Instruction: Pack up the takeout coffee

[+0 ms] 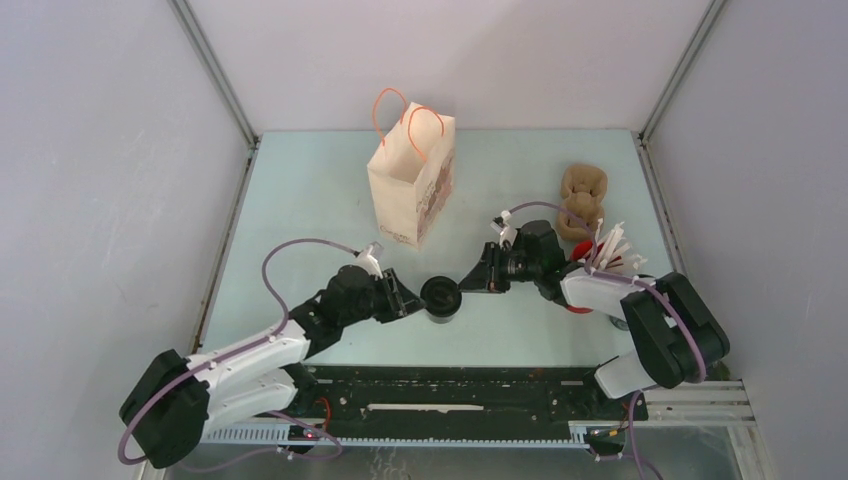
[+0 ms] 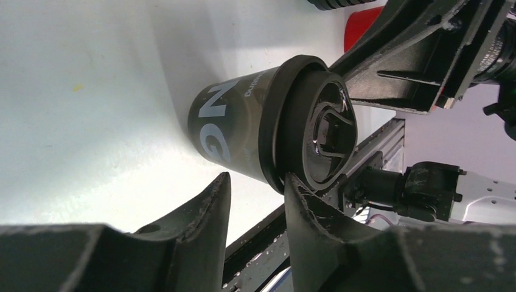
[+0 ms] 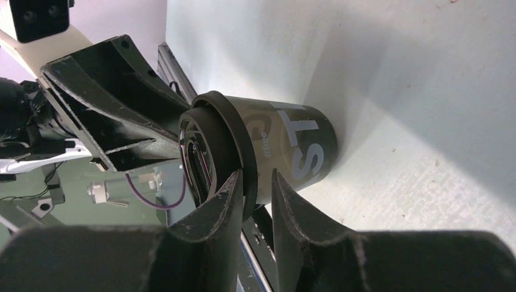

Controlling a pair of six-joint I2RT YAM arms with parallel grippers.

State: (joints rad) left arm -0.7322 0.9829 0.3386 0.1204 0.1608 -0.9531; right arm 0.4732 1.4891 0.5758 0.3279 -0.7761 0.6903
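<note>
Though its jaws stand part open and hold nothing, the left claw (image 2: 257, 176) has one fingertip (image 2: 292, 182) right at the lid rim of the black cup (image 2: 243, 131). Opposite, the right claw (image 3: 255, 174) shows a narrow gap with that rim at its tips; whether it pinches the rim I cannot tell. The cup stands upright on the counter (image 1: 300, 200) between both claws. Farther back are a paper bag (image 1: 412, 180), a pulp carrier (image 1: 582, 200) and a red cup (image 1: 582, 262) of white sticks.
</note>
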